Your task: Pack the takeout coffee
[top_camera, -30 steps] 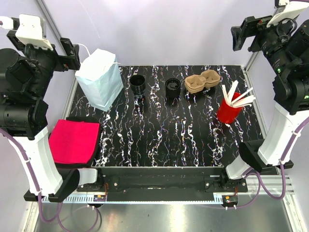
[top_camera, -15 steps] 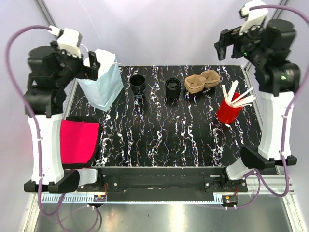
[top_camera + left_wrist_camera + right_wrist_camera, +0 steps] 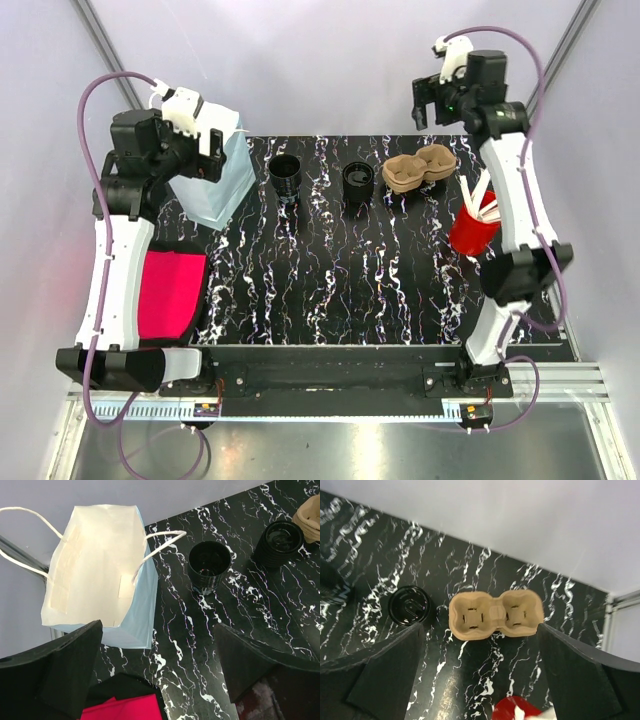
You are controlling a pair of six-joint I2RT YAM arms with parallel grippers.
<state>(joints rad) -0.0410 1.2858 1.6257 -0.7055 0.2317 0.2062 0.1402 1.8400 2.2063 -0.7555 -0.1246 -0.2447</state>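
Observation:
A light blue paper bag [image 3: 222, 185] with white string handles stands open at the back left; its pale inside [image 3: 92, 567] shows in the left wrist view. A lidless black cup [image 3: 285, 176] [image 3: 209, 565] and a lidded black cup [image 3: 358, 181] [image 3: 409, 605] stand in the back middle. To their right lies a brown two-hole cup carrier [image 3: 420, 168] [image 3: 495, 615]. My left gripper [image 3: 203, 155] [image 3: 156, 630] hangs open beside the bag, holding nothing. High above the carrier my right gripper [image 3: 428, 100] [image 3: 480, 630] is open and holds nothing.
A red cup [image 3: 472, 230] [image 3: 517, 711] with several wooden stirrers stands at the right. A red cloth [image 3: 165, 293] [image 3: 127, 707] lies on a black tray at the table's front left. Purple walls close the back and sides.
Both arms have unfolded and swung down and inwards: the left gripper now hangs by the bag, the right one above the carrier. Both stayed open.

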